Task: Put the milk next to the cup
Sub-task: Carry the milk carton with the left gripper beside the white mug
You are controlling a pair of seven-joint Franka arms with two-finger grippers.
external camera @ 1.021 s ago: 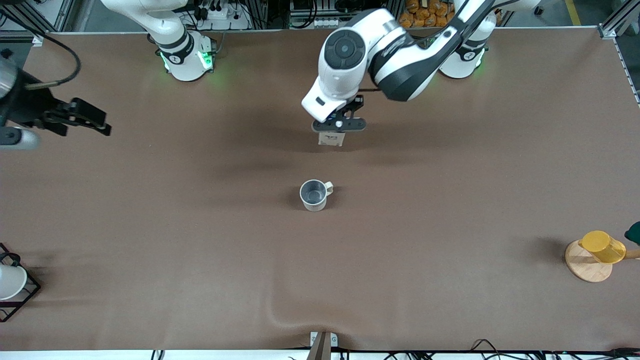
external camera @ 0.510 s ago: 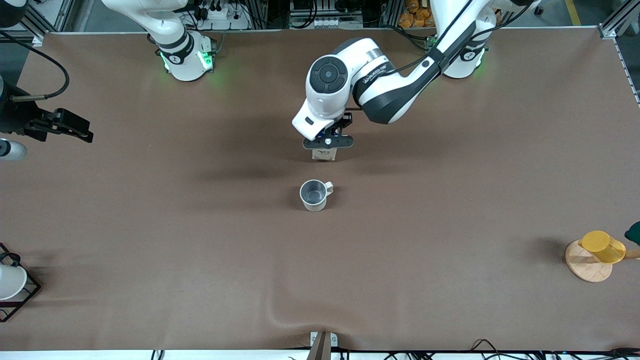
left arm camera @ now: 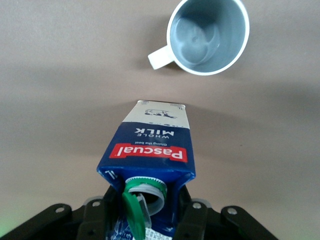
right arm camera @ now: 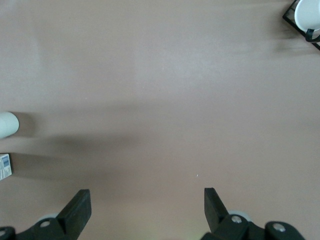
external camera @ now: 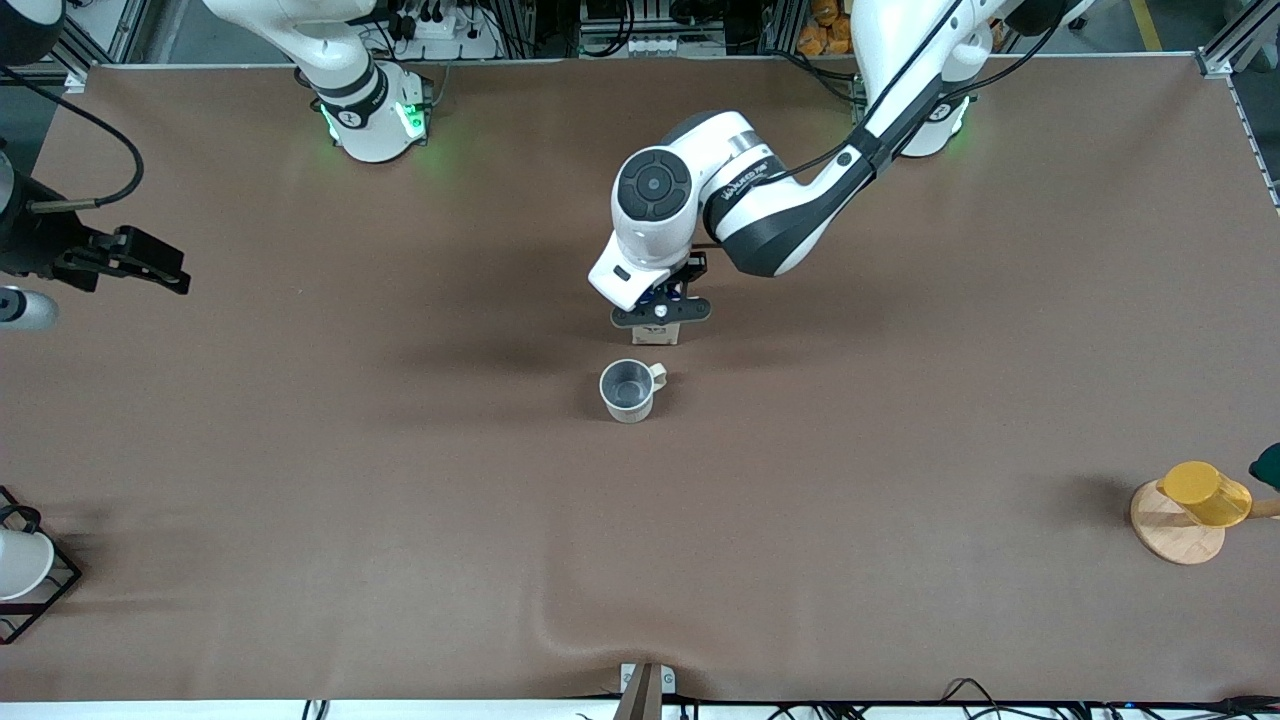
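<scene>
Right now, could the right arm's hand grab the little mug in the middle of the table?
Probably not yet. The right hand hangs open at its own end of the table, while the mug sits mid-table, just under the left hand holding the milk carton.

- This is a robot laboratory or test workshop, not a home or a kitchen.
- Two white industrial arms are fixed by their bases at one edge of a large table covered with a plain brown cloth.
- Above this edge stand aluminium frame profiles, a power strip and many black cables.
- More cables hang at the edge nearest to the front camera.
- Only a few household props stand on the cloth, well apart, such as a mug and a yellow cup on a wooden disc.
</scene>
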